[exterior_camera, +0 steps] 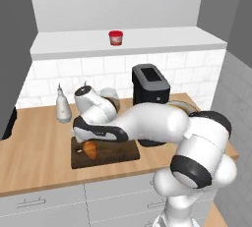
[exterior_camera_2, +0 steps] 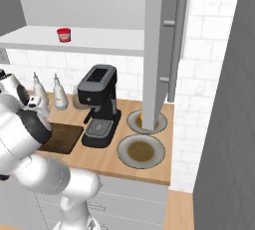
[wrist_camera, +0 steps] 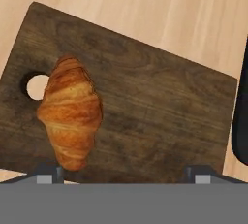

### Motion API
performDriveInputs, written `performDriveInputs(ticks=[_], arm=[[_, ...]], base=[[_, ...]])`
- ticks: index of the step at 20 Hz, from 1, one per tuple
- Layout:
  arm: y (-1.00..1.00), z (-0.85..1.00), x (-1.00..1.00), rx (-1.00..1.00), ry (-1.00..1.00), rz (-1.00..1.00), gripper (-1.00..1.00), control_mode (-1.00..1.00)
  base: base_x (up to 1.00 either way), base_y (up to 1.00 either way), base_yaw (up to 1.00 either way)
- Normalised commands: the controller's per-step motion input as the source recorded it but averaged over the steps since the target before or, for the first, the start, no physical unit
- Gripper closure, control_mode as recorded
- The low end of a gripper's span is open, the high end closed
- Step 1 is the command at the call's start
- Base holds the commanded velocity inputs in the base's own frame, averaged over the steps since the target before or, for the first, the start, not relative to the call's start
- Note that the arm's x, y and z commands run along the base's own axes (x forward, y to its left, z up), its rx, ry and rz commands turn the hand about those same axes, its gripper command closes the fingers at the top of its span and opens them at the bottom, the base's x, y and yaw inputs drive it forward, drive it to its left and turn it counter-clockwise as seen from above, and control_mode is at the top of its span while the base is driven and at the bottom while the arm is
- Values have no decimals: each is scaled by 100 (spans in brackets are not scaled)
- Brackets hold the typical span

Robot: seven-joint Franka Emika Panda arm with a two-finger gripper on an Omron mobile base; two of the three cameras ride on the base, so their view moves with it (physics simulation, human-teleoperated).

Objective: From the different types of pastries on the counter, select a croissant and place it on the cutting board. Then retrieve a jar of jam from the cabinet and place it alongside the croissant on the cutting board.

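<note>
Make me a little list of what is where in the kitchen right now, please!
croissant: lying on the cutting board, next to its little hole
pincer: open above the board, holding nothing
jar of jam: on the white cabinet shelf
coffee machine: on the counter, right of the board
plates: two, right of the coffee machine
done so far: croissant placed; jam not fetched yet

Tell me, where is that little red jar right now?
The jar of jam stands on the white cabinet shelf, above and behind the black coffee machine, alone near the shelf's middle.
</note>
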Motion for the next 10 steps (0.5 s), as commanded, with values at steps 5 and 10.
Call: performDriveInputs(ticks=[5, 10], arm=[[-79, 45, -26, 0, -7, 0, -100, -100], [-73, 69, -30, 0, -21, 0, -100, -100]], base=[[0, 0, 0], [0, 0, 0]])
